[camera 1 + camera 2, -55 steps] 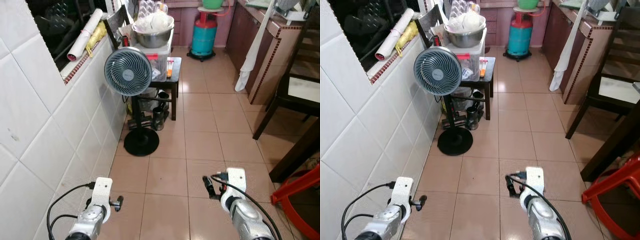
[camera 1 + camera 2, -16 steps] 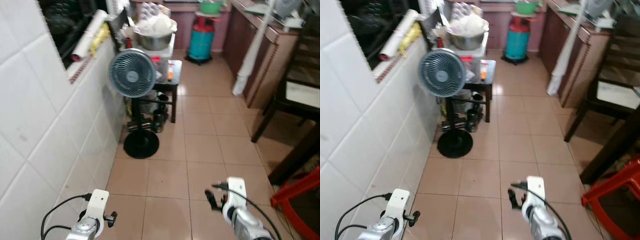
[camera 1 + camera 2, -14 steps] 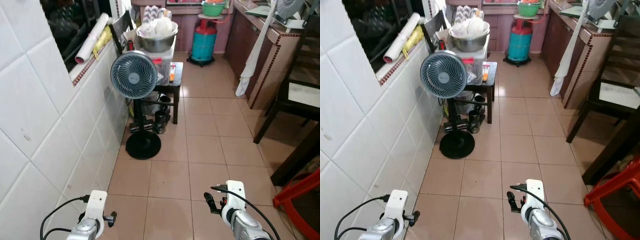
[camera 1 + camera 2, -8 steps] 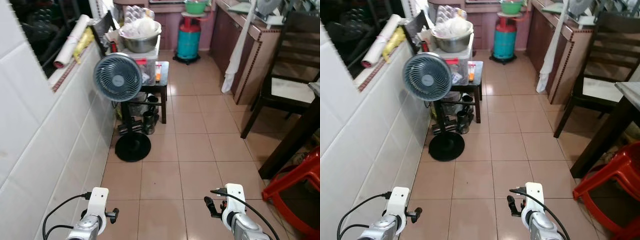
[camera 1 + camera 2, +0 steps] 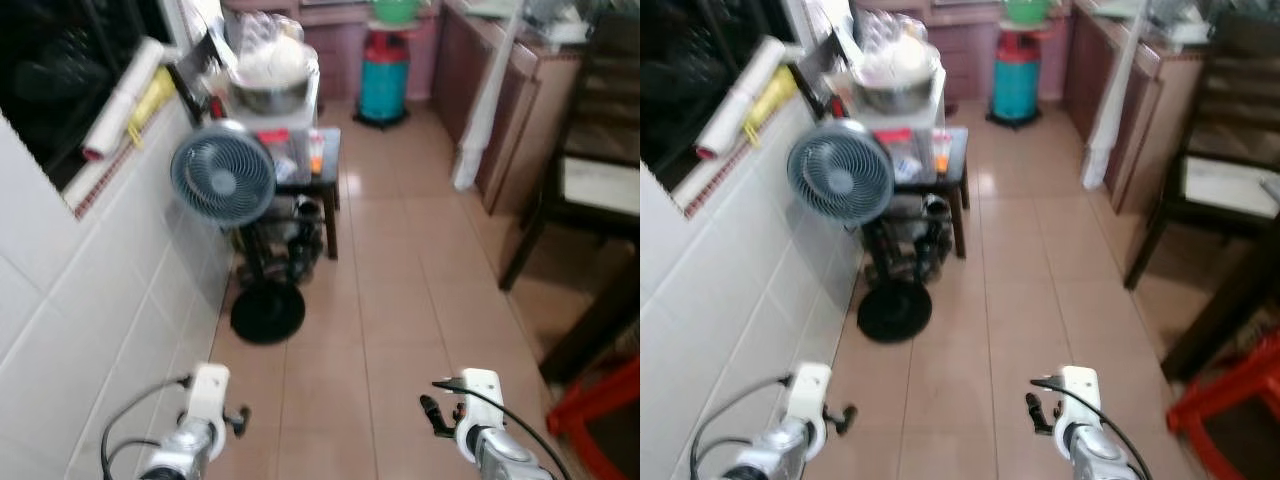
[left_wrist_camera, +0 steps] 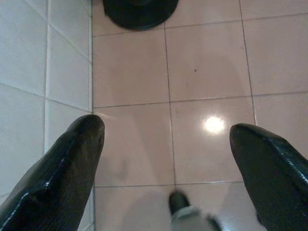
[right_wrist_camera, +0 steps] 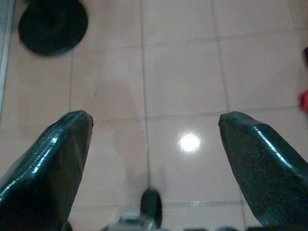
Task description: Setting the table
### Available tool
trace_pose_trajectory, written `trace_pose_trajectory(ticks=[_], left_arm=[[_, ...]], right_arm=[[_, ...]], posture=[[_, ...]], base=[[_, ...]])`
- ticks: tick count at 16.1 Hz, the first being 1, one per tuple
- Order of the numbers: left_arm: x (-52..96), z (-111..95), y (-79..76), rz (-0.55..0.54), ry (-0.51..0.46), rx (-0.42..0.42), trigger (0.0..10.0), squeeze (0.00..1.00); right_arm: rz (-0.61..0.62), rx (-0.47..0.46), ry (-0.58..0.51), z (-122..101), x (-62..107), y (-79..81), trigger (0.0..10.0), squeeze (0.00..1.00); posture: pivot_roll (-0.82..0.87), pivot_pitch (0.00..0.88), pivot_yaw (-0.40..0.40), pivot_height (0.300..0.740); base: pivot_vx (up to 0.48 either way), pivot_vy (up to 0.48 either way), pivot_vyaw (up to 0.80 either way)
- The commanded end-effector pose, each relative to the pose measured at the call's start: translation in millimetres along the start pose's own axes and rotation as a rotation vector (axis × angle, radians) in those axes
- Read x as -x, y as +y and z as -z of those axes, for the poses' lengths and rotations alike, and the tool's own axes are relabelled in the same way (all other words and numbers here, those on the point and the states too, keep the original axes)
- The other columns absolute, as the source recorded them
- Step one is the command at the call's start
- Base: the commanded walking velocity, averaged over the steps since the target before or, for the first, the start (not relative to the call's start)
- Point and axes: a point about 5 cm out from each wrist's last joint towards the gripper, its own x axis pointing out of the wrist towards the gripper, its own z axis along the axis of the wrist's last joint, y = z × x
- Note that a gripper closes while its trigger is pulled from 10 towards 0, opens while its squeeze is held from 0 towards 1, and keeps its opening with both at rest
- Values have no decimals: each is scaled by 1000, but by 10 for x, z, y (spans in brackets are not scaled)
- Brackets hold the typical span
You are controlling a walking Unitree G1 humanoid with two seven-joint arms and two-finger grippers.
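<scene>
Both arms hang low over the pink tiled floor (image 5: 400, 330), left gripper (image 6: 166, 144) and right gripper (image 7: 154, 139) spread wide and empty; the blurred dark wooden table (image 5: 1230, 290) stands right.

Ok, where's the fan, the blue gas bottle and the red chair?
fan (image 5: 222, 179), left eye view, middle of its round grille.
blue gas bottle (image 5: 384, 89), left eye view, its body.
red chair (image 5: 1230, 400), right eye view, its seat edge.
</scene>
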Motion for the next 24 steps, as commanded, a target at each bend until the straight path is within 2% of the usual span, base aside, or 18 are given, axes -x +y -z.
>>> trace_pose_trajectory(ticks=[1, 5, 13, 18, 20, 24], left_arm=[[21, -4, 172, -49, 1, -2, 10000, 0], [21, 0, 185, -85, 3, 38, 10000, 0], [20, -14, 191, -117, -1, 39, 10000, 0], [18, -18, 188, -117, 5, 10, 10000, 0], [17, -23, 190, -119, 6, 2, 10000, 0], [20, -14, 200, -120, 11, -12, 10000, 0]], right_arm=[[-32, -8, -5, -26, -35, 142, 10000, 0], [-33, -10, -4, -23, -35, 143, 10000, 0], [-22, 1, 27, 56, -11, 101, 10000, 0], [-32, 24, 33, 61, -10, 104, 10000, 0], [-21, -13, 28, 70, -7, 96, 10000, 0], [-11, -16, 32, 81, -3, 84, 10000, 0]], posture=[[-68, 0, 40, 740], [-68, 0, 40, 740], [-47, 0, 16, 740], [-52, 0, 23, 740], [-48, 0, 22, 740], [-47, 0, 24, 740]], base=[[360, 0, 0], [0, 0, 0], [0, 0, 0], [0, 0, 91], [0, 0, 713], [0, 0, 0]])
